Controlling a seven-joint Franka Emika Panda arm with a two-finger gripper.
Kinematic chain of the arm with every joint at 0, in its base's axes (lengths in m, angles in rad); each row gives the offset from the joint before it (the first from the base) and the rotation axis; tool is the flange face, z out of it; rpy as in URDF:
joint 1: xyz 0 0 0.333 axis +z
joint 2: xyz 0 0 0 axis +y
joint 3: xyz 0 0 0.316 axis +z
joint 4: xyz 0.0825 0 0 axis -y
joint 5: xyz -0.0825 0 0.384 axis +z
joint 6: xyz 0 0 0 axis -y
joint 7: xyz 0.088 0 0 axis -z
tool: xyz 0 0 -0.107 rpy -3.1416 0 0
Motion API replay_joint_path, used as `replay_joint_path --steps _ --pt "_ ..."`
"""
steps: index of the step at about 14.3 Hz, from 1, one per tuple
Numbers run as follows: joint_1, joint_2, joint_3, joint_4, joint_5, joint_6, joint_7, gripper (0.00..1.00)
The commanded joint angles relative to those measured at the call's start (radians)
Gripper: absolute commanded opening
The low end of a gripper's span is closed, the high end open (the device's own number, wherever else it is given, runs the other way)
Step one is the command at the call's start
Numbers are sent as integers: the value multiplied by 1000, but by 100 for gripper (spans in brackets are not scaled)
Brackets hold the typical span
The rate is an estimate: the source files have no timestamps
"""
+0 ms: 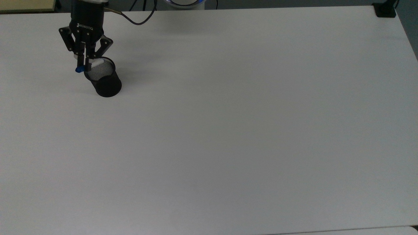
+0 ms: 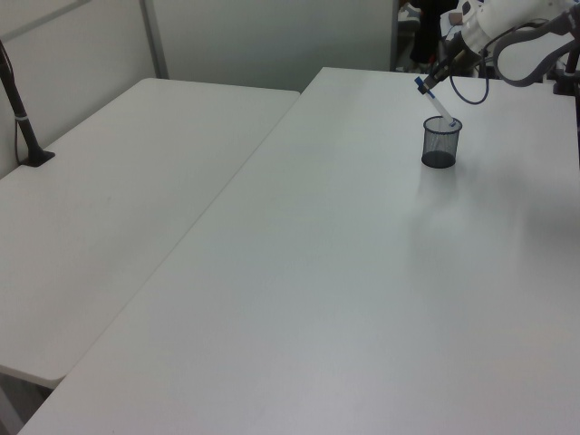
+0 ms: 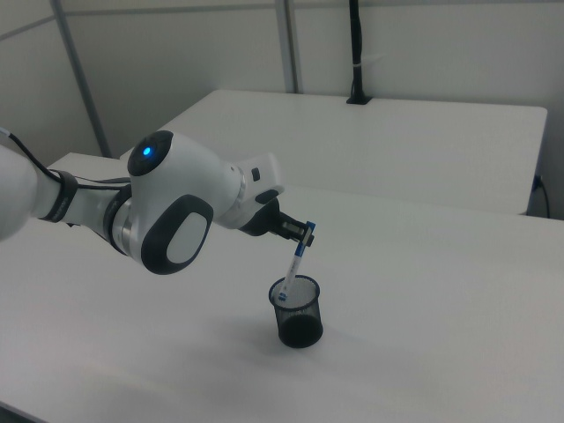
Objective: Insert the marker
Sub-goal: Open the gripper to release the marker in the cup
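Holding the marker (image 3: pixel 298 256) by its capped top, tip just inside the cup (image 3: pixel 297 312), the pincer (image 1: pixel 84 67) should straighten it over the cup, lower, then release.

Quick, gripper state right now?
Gripper: closed on the marker, whose lower end is inside the mesh cup.
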Motion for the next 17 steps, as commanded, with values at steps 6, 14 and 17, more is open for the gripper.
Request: replay_joint_path --steps 6,14,17 --pt "12 88 -1 -6 3 193 -11 28" --pt "2 90 -6 22 14 140 22 100" --pt "13 85 -4 95 15 -13 89 100"
